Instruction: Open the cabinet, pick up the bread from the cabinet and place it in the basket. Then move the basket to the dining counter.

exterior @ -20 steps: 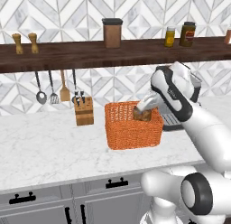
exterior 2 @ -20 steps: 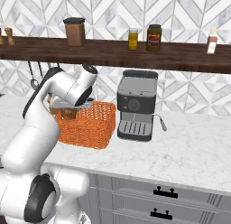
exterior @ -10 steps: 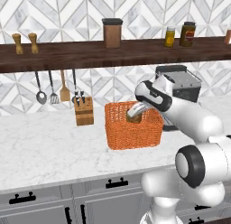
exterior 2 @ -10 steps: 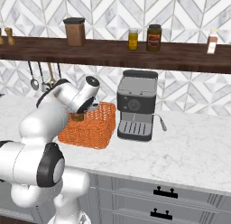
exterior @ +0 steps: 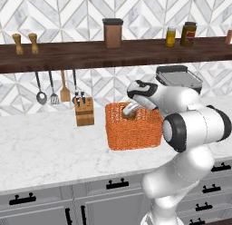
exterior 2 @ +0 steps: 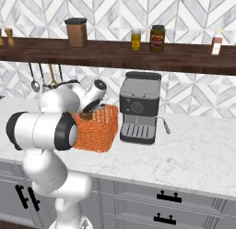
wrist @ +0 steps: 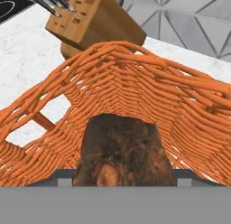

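The orange woven basket (exterior: 134, 131) (exterior 2: 99, 129) stands on the marble worktop beside the knife block. My gripper (exterior: 129, 111) (exterior 2: 90, 110) reaches down over the basket's rim into its open top, shut on the bread (exterior: 127, 114) (exterior 2: 85, 116). In the hand view the bread (wrist: 122, 151) is a dark brown crusty lump right in front of the camera, between my fingertips, with the basket's orange woven wall (wrist: 180, 105) curving close around it. The bread is inside the basket; whether it touches the bottom I cannot tell.
A wooden knife block (exterior: 84, 111) (wrist: 97, 22) stands left of the basket. A grey coffee machine (exterior 2: 139, 108) (exterior: 179, 79) stands right of it. Utensils (exterior: 52, 88) hang on the wall under a dark shelf (exterior: 68, 54) with jars. Grey drawers run below.
The arm has folded and swung leftward over the basket, and the hand with the bread has dipped lower into the basket. The basket has stayed in place.
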You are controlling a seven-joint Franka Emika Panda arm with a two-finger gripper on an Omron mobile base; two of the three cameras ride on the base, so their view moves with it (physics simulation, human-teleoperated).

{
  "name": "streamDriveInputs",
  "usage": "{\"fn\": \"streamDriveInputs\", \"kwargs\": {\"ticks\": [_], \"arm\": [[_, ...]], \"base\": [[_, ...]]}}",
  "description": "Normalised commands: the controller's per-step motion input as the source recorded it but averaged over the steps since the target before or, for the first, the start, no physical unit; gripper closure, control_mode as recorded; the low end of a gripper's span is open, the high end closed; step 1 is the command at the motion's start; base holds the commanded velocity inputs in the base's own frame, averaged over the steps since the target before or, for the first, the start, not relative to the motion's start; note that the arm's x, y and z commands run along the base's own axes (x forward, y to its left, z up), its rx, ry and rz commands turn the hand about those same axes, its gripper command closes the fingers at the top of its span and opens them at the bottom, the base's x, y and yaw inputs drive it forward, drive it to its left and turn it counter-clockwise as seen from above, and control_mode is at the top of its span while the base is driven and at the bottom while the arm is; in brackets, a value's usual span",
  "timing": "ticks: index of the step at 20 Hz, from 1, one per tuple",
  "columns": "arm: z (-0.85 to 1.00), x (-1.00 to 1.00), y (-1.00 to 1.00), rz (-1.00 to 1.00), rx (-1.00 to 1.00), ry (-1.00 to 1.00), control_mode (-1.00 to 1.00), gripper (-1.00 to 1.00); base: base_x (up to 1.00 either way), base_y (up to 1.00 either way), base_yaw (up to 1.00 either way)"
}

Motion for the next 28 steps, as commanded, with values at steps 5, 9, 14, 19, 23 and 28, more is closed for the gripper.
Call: {"fn": "streamDriveInputs", "kwargs": {"ticks": [5,9,14,19,23,28], "arm": [[-0.55,0.60,0.00,0.00,0.00,-0.07,-1.00,1.00],[-0.20,0.50,0.02,0.00,0.00,0.00,-1.00,1.00],[-0.20,0.16,0.01,0.01,0.00,0.00,-1.00,-1.00],[0.00,-0.04,0.04,0.01,0.00,0.00,-1.00,-1.00],[0.00,-0.22,0.00,0.00,0.00,0.00,-1.00,-1.00],[0.26,-0.42,0.00,0.00,0.00,0.00,-1.00,-1.00]], "base": [[0.00,0.00,0.00],[0.00,0.00,0.00],[0.00,0.00,0.00],[0.00,0.00,0.00],[0.00,0.00,0.00],[0.00,0.00,0.00]]}}
